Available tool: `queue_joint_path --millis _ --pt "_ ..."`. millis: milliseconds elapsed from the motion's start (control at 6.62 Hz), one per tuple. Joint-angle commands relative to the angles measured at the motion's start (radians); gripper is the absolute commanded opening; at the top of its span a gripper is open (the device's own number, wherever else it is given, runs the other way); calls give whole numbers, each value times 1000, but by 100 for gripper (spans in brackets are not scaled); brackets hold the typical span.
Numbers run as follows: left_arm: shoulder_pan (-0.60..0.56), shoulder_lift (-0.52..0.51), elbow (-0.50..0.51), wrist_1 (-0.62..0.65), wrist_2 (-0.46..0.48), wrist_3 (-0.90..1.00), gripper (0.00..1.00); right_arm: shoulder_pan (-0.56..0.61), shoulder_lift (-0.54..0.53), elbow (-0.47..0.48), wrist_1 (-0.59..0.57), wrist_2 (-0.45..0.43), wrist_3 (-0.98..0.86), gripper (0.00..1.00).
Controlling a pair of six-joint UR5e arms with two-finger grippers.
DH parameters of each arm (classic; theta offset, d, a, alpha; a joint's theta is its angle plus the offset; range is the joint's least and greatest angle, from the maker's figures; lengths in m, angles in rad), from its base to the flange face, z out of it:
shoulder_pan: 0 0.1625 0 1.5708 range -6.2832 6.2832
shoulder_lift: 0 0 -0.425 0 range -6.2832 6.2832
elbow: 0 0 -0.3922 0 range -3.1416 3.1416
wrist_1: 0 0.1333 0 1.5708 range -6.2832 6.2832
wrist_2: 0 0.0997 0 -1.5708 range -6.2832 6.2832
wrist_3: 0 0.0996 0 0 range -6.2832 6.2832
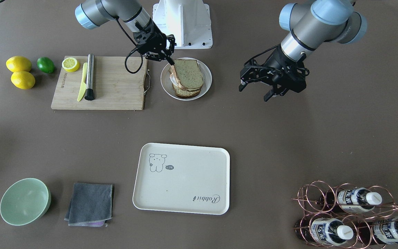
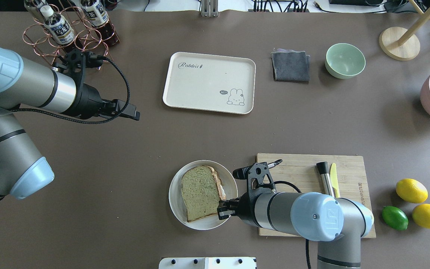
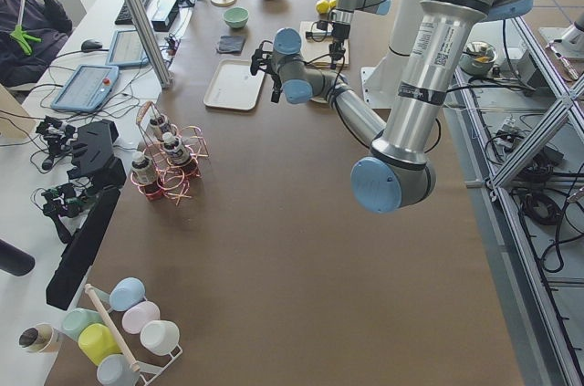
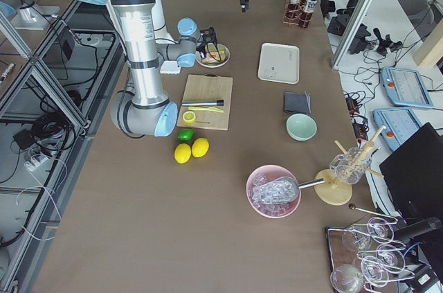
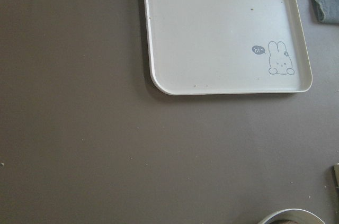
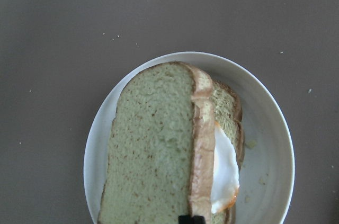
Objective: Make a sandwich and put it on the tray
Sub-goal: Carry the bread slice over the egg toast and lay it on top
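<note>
Directions are clock-face, read in the overhead view.

Table (image 2: 125,168): brown, carries everything below.

Cutting board (image 2: 349,172): wood, at 3 o'clock of the plate. A yellow knife (image 2: 334,179) and a metal rod (image 2: 325,179) lie side by side on it. The front-facing view also shows a lemon half (image 1: 70,64) on it.

Tray (image 2: 207,82): cream, rabbit drawing, at 12 o'clock of the plate and well apart from it. Nothing lies on it.

Bottle rack (image 2: 69,37): copper wire, at 9 o'clock of the tray.

Plate (image 2: 175,201): round, white, holds the sandwich.

Sandwich (image 2: 200,192): on the plate, not on the tray. Top slice sits tilted, its crust edge raised on the 3 o'clock side.

Bowl (image 2: 345,60): pale green, at 3 o'clock of the tray. The grey cloth (image 2: 290,66) lies between the two.

Left gripper (image 1: 254,92): above bare table at 10 o'clock of the plate, fingers spread wide, holding nothing.

Right gripper (image 1: 170,63): at the sandwich's 3 o'clock edge, tips at the top slice's crust. They pinch it.

Two lemons (image 2: 411,190) and a lime (image 2: 395,218): at 3 o'clock of the board.

Egg (image 6: 225,166): white with an orange rim, showing from under the raised crust.
</note>
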Motion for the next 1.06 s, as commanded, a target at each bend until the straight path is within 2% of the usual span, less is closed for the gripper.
queue_joint_path --millis 0,453,605,756,907 --pt "0 -1 1 0 0 1 98 -3 -17 -2 0 -11 5 0" --pt "2 -1 1 0 0 1 98 -11 -32 1 2 -32 11 0" --pt "6 -1 1 0 0 1 98 -11 -32 4 2 -32 11 53" --pt "12 -1 3 0 0 1 98 -11 -32 9 2 -58 14 100" --pt "12 -1 3 0 0 1 98 -11 -30 14 2 -77 14 100"
